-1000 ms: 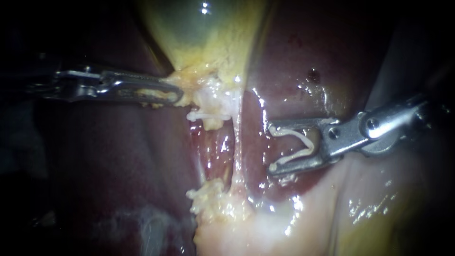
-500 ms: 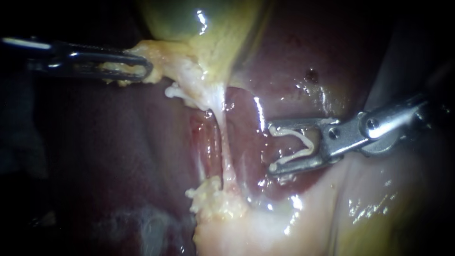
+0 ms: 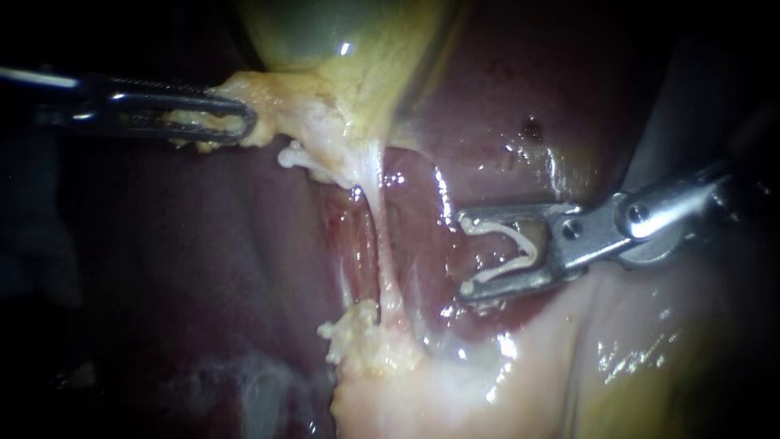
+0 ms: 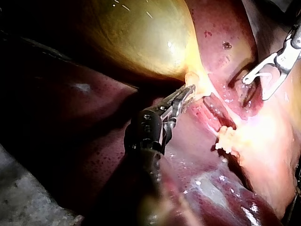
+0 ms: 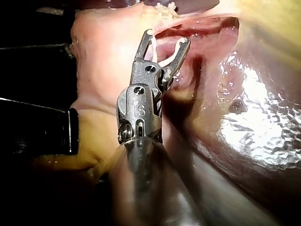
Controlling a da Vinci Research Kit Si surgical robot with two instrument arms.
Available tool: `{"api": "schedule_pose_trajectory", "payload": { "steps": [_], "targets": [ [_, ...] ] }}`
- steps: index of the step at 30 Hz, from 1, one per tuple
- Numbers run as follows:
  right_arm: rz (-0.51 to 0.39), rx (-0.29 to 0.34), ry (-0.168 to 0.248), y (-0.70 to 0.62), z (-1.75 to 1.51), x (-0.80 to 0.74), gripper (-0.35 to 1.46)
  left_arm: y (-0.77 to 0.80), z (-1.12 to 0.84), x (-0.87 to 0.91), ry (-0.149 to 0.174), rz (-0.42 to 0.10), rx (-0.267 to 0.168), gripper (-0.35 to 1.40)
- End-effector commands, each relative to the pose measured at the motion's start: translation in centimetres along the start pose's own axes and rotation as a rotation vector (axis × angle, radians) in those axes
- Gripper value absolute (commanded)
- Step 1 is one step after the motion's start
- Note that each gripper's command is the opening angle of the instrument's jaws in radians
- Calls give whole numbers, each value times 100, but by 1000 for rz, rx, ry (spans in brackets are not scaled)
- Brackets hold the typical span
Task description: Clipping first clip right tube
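Now our left instrument (image 3: 244, 126) clamps the gallbladder (image 3: 349, 41), stretching the tube (image 3: 383, 260) taut so our right instrument (image 3: 465, 254), carrying an open clip (image 3: 512, 233), can straddle it

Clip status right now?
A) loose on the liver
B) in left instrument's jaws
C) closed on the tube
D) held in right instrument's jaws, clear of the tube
D: the clip sits between the jaws of the right instrument, both touching it, with a gap to the tube; the left instrument grips only the gallbladder.
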Motion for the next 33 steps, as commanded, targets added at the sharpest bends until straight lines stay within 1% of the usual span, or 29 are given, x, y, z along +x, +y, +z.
{"api": "schedule_pose_trajectory", "payload": {
  "steps": [1,7,11,17,22,26,30,33],
  "targets": [
    [15,0,0,-1,4,-1,50,1,0,0,1,-1,2,-35],
    [75,1,-3,-6,29,-11,50,6,-1,0,4,-3,3,-35],
    [122,4,-5,-6,44,-18,50,12,-3,0,9,-5,7,-35],
    [188,11,-9,-5,72,-31,50,20,-4,1,6,-7,0,-35],
    [224,4,-12,0,92,-40,50,22,-4,1,7,-8,-3,-35],
    [248,-4,-13,7,105,-42,50,22,-4,1,7,-8,-3,-35],
    [285,-11,4,14,118,-43,49,21,-4,1,7,-8,-3,-35],
    [307,-13,18,17,127,-45,49,21,-4,0,7,-8,-3,-35]
  ]
}}
